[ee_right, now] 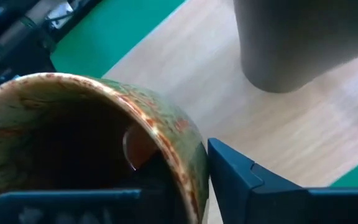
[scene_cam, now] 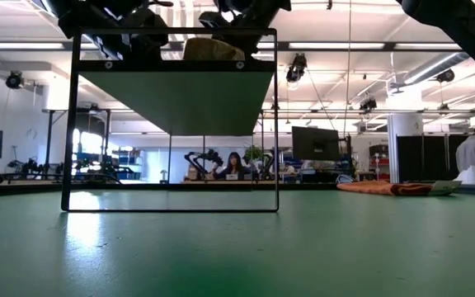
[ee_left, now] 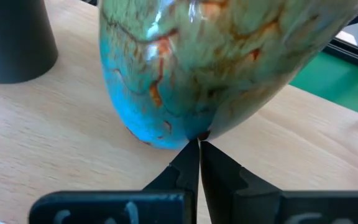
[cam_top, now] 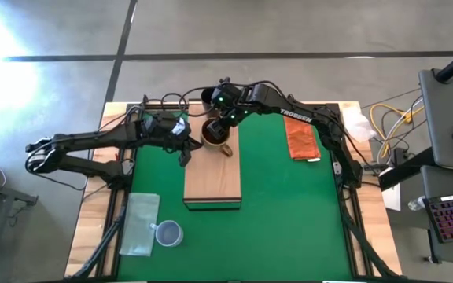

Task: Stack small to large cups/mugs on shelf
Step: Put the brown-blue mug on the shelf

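Note:
The blue-green and brown glossy mug [cam_top: 213, 135] stands at the far end of the light-wood shelf [cam_top: 211, 181], its handle [cam_top: 226, 149] toward the near right. My right gripper [cam_top: 225, 124] is part open around its rim from above. My left gripper [cam_top: 189, 148] is shut, with its tips at the mug's left side. The black cup [ee_left: 14, 37] stands on the shelf close to the mug and also shows in the right wrist view [ee_right: 303, 37]. The pale blue-grey mug [cam_top: 167, 233] stands at the near left, beside a clear bag. My left gripper has its shut fingertips [ee_left: 199, 144] against the mug's lower side wall [ee_left: 185, 124], coming slanted down from the table's left. My right gripper is around the mug's rim [ee_right: 185, 143], not yet closed on it, one finger inside the mug and one finger [ee_right: 241, 180] outside the wall, coming from above. The mug's base looks to rest on the shelf.
A clear plastic bag [cam_top: 138, 224] lies at the near left on the green mat. An orange-brown cloth [cam_top: 301, 140] lies at the far right. The near half of the shelf top is bare wood. In the low view the shelf [scene_cam: 171, 91] stands raised on a thin dark frame.

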Controlling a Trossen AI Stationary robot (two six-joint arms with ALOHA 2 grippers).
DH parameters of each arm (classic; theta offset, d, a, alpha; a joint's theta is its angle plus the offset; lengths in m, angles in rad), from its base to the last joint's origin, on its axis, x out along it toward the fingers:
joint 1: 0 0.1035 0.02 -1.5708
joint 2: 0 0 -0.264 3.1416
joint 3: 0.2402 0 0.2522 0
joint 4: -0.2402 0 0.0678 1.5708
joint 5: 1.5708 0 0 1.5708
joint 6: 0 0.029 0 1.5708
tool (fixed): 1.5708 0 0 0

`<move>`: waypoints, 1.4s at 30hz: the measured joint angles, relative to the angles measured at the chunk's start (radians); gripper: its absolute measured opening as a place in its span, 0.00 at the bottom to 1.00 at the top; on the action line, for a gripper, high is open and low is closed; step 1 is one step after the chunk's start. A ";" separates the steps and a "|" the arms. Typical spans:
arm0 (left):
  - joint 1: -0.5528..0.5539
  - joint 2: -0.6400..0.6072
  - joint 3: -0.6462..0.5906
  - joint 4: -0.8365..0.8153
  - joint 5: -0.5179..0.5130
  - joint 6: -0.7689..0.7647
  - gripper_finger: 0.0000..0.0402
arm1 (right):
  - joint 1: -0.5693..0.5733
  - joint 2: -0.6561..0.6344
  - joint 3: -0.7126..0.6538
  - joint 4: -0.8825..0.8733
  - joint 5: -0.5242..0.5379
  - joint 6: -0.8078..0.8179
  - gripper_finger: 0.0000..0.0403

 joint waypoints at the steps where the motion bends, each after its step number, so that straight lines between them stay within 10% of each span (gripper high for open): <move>1: -0.002 0.000 -0.001 0.001 0.000 -0.001 0.01 | 0.001 0.000 0.000 0.006 0.000 0.000 0.21; 42: -0.100 -0.072 -0.009 -0.059 -0.097 -0.047 0.01 | -0.005 -0.030 0.026 0.123 0.095 -0.121 0.37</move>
